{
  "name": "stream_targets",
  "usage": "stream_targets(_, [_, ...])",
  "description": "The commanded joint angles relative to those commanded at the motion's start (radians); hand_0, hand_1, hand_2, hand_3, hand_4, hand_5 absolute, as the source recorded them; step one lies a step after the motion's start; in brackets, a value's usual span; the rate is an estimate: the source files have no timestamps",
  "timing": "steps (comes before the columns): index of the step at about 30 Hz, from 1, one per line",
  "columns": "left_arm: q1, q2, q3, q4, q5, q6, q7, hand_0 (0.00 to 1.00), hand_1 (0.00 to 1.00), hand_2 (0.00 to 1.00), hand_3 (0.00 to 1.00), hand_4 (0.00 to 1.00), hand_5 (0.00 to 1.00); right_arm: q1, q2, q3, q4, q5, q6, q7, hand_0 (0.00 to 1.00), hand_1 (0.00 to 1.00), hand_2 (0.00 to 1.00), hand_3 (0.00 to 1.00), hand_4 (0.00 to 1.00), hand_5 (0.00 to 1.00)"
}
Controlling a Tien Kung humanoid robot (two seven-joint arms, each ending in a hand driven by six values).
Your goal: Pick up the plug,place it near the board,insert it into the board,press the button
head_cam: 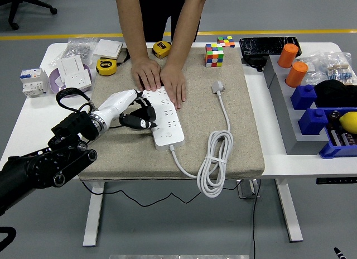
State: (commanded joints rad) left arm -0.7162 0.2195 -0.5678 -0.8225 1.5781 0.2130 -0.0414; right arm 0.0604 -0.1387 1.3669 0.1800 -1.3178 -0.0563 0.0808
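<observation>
A white power strip point(165, 117) lies on the beige mat point(234, 130), its cable running to a coiled bundle point(215, 158) and on to the white plug point(217, 87), which lies loose on the mat to the right. My left hand point(136, 115) is at the strip's left edge, black fingers point(146, 124) reaching onto the strip, holding nothing. A person at the far side presses both hands point(159, 77) on the strip's far end. My right hand is out of view.
Rubik's cubes point(214, 54) stand at the mat's far edge. Tape measures point(106, 66), wall sockets point(75, 69) and a breaker point(32, 81) lie at the left. Orange cylinders point(295, 72), blue bins point(321, 116) and a grey tray point(281, 116) fill the right.
</observation>
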Motion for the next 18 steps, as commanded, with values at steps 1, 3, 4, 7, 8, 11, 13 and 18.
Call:
stream_targets(1, [0.0,0.0,0.0,0.0,-0.003,-0.003,0.0,0.748,0.817,0.73,0.711,0.998,0.63,0.0,0.0,0.0,0.0,0.001,0.0,0.0,0.952,0.856,0.795,0.799,0.998,0.998])
stream_targets(3, [0.0,0.002,-0.004,-0.001,-0.012,-0.01,-0.002,0.748,0.817,0.73,0.711,0.998,0.63,0.002,0.0,-0.001,0.0,0.002,0.0,0.001,0.952,0.856,0.795,0.799,0.998,0.998])
stream_targets(4, [0.002,0.003,-0.008,-0.001,-0.015,-0.015,-0.003,0.748,0.817,0.73,0.711,0.998,0.63,0.003,0.0,-0.002,0.0,0.003,0.0,0.001,0.952,0.856,0.795,0.799,0.998,0.998])
stream_targets(7, [0.005,0.002,-0.018,0.0,-0.025,-0.025,-0.006,0.8,0.858,0.78,0.768,0.998,0.737,0.003,0.0,-0.002,0.0,0.005,0.0,0.002,0.952,0.857,0.795,0.799,0.998,0.998])
stream_targets(8, [0.005,0.001,-0.022,0.001,-0.032,-0.032,-0.007,0.8,0.858,0.78,0.768,0.998,0.737,0.002,0.0,0.0,0.0,0.003,0.0,0.001,0.952,0.857,0.795,0.799,0.998,0.998])
stream_targets(11, [0.003,-0.001,-0.028,0.001,-0.047,-0.047,-0.011,0.8,0.858,0.78,0.768,0.998,0.737,0.0,0.001,0.003,0.0,0.001,0.0,0.0,0.952,0.857,0.795,0.799,0.998,0.998])
stream_targets(13, [0.002,-0.001,-0.031,-0.001,-0.06,-0.056,-0.014,0.862,0.93,0.87,0.866,0.998,0.968,0.0,0.002,0.005,0.0,-0.002,0.0,-0.001,0.956,0.857,0.795,0.799,0.998,0.998])
stream_targets(18, [0.002,0.001,-0.039,-0.003,-0.084,-0.065,-0.02,0.894,0.96,0.914,0.901,0.998,0.998,0.002,0.002,-0.002,0.0,0.006,0.0,0.001,0.957,0.858,0.795,0.798,0.998,0.998])
